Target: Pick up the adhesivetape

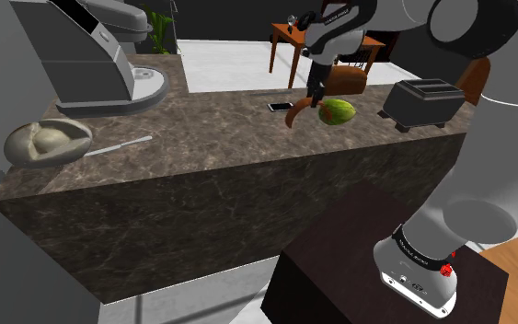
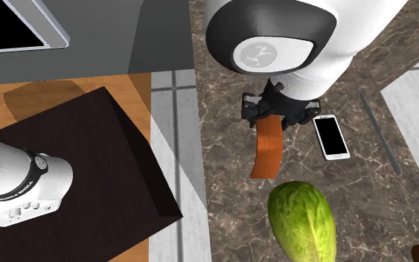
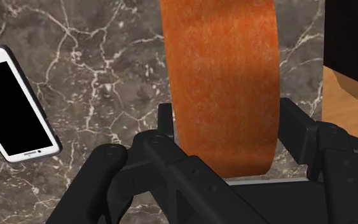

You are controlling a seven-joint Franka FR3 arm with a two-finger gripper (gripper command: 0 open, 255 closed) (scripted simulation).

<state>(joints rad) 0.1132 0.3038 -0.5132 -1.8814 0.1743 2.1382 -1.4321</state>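
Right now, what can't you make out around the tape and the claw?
- Orange tape: far end cut off by the wrist view's edge; in the second exterior view the claw and arm cover its gripped end.
- Tape touching the counter or lifted: cannot tell from any view.
- Green vegetable: lower part cut off by the second exterior view's edge.

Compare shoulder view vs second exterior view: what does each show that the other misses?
Shoulder view, not second exterior: toaster, bowl, big grey appliance, wooden table behind the counter.
Second exterior, not shoulder: a grey-framed black panel at its upper left.
Both: gripper shut on the orange adhesive tape, white smartphone, green lettuce, marble counter, dark stand.
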